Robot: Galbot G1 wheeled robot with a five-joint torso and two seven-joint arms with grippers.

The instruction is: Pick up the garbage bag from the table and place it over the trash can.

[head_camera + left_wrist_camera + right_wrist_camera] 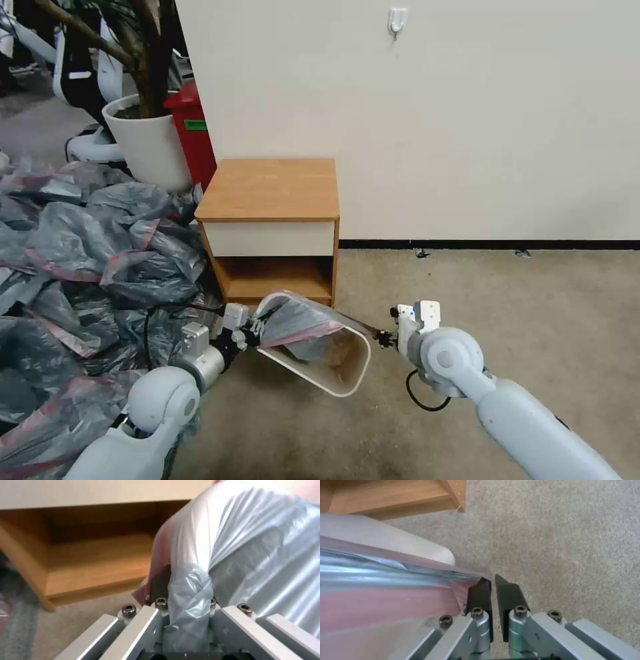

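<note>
On the carpet in front of the table, the trash can sits tipped over toward the robot, its mouth facing up and outward, with the garbage bag draped over its upper side and stretched across the opening, the pink band running slantwise across it. Both arms reach forward and low, elbows bent, converging on the bin from either side. The left gripper comes in from the left at the bin's near corner; in the left wrist view its fingers are clamped on a bunched fold of the garbage bag, which rises from between them. The right gripper is at the opposite corner of the rim, pointing back toward the left arm; in the right wrist view its black fingertips stand close together with a thin gap, and the bag's pink edge runs up to the inner finger, though whether any film is pinched there cannot be told. A heap of grey bags lies to the left of the table.
</note>
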